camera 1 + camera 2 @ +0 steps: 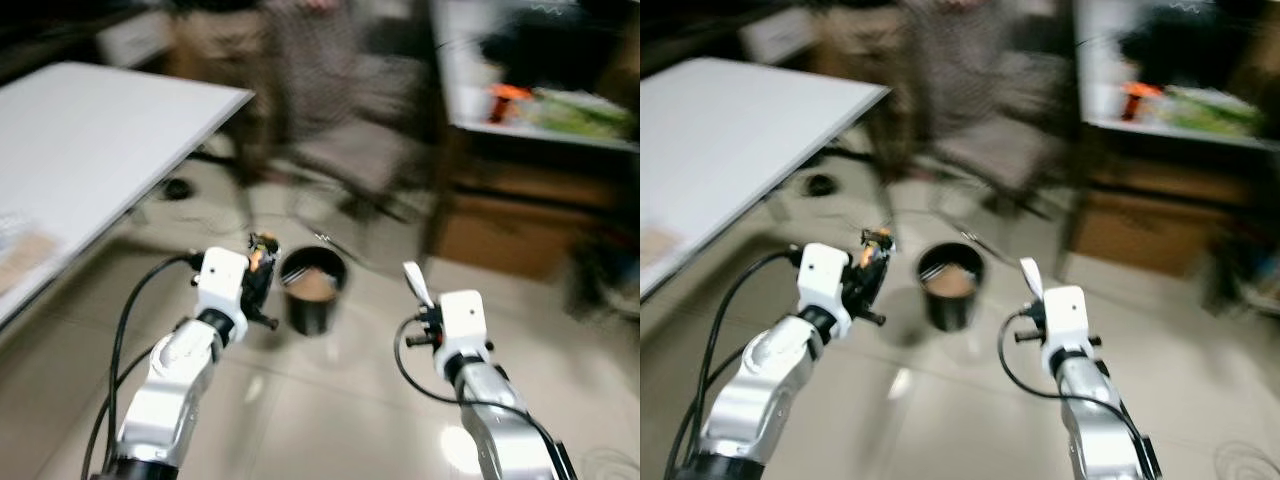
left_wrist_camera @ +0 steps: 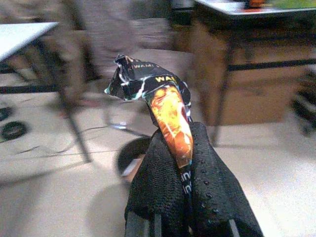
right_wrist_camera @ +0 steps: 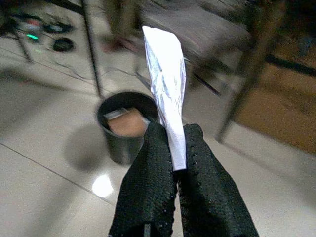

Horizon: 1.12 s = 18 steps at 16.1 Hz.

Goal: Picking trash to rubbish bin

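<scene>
Black round plastic rubbish bin (image 1: 313,290) stood before us; our left gripper (image 2: 183,163) clenched a crumpled black-and-orange foil wrapper (image 2: 163,106), our right gripper (image 3: 174,163) a white wrapper (image 3: 167,84).

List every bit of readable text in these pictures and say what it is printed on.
"WAMI": printed once in white and once in yellow on the crumpled black-and-orange wrapper pinched in the left gripper; the second print is partly cut off.
White letters low on that wrapper: too cropped to read.
White wrapper in the right gripper: no print visible.
</scene>
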### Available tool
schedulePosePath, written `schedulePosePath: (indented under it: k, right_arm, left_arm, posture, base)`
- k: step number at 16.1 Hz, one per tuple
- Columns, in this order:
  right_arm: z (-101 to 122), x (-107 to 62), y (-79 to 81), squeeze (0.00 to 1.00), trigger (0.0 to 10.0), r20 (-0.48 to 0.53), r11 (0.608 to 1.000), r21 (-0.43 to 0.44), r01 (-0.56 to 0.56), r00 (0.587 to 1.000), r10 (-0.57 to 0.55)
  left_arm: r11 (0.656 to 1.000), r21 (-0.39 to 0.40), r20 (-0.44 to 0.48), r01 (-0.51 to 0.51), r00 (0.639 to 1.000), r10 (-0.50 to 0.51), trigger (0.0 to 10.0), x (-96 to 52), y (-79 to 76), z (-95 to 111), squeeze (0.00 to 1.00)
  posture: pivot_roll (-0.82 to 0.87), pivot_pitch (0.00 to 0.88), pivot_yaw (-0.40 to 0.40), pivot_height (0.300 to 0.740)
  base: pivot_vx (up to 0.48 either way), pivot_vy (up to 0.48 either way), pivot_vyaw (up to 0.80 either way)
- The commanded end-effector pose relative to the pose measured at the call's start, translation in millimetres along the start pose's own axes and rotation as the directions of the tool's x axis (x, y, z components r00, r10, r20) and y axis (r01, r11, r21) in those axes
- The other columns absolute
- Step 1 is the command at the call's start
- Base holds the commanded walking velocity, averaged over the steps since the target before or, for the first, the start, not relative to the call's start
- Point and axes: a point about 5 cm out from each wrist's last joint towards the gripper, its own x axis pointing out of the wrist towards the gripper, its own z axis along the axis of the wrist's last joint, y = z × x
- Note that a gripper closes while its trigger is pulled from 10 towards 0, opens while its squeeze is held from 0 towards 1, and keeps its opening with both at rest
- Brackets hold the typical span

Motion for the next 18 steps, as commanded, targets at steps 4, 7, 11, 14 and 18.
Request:
schedulePosePath:
  k: [4,7,11,14,18]
  right_arm:
    - [-2,0.0,-1.0,0.00,10.0,0.000,1.000,0.010,0.001,1.000,-0.001]
    - [0,2.2,-1.3,0.00,10.0,0.008,1.000,0.013,0.011,1.000,-0.011]
    - [3,3.1,1.4,0.00,10.0,0.023,1.000,0.007,-0.019,1.000,0.019]
    - [0,2.1,9.9,0.00,10.0,0.010,0.996,0.020,-0.088,0.996,0.088]
    - [-3,5.4,16.8,0.00,10.0,-0.010,0.995,0.013,-0.095,0.995,0.095]
  left_arm:
    - [1.000,0.013,-0.005,0.003,1.000,-0.003,10.0,4.9,4.2,1,0.00]
    - [1.000,0.009,-0.005,-0.007,1.000,0.007,10.0,8.1,9.0,1,0.00]
    - [1.000,-0.002,-0.019,-0.031,0.999,0.031,10.0,8.6,13.5,-3,0.00]
    - [0.999,0.000,-0.018,-0.037,0.999,0.037,10.0,6.5,14.7,-3,0.00]
    - [0.999,0.010,-0.029,-0.047,0.998,0.047,10.0,2.8,18.7,-6,0.00]
  posture:
    - [-0.07,0.000,-0.003,0.740]
    - [-0.07,0.000,0.008,0.740]
    - [-0.08,0.000,0.009,0.740]
    - [-0.06,0.000,0.000,0.740]
    - [-0.05,0.000,-0.001,0.740]
  base:
    - [0.402,0.000,0.00]
    - [0.406,0.000,0.00]
    - [0.407,0.000,0.00]
    - [0.407,0.000,0.00]
    - [0.406,0.000,0.40]
